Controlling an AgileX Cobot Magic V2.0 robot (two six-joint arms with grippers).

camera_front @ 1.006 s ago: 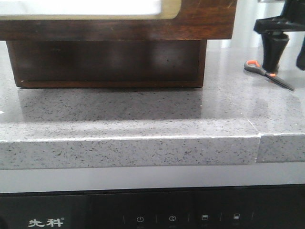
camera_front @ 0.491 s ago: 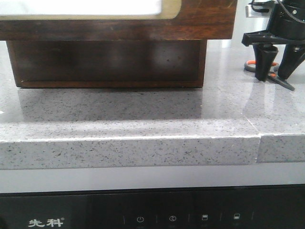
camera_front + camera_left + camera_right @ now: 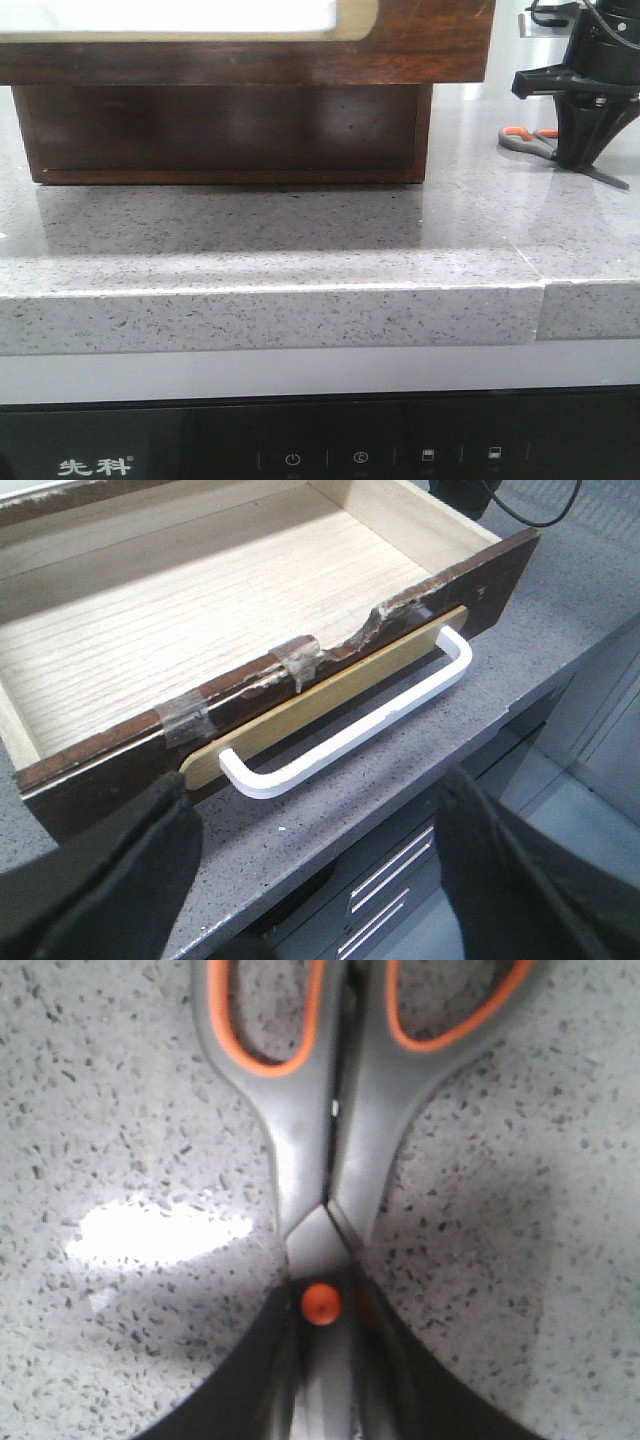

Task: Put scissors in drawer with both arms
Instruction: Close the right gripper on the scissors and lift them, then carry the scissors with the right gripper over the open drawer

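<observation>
Fingers [image 3: 250,1380] of the right arm point straight down near the tabletop's [image 3: 300,250] right edge, clamped on the scissors [image 3: 525,140] at the orange pivot; handles protrude left. Left fingers [image 3: 130,870] spread wide before the drawer [image 3: 300,670].

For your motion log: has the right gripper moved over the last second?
Yes. The right gripper shifted slightly left and dropped onto the scissors.

Drawer [image 3: 200,610] open, interior bare and reachable from above. Handle [image 3: 350,730] projects in front. Desk [image 3: 300,240] before the cabinet [image 3: 225,130] unobstructed.
</observation>
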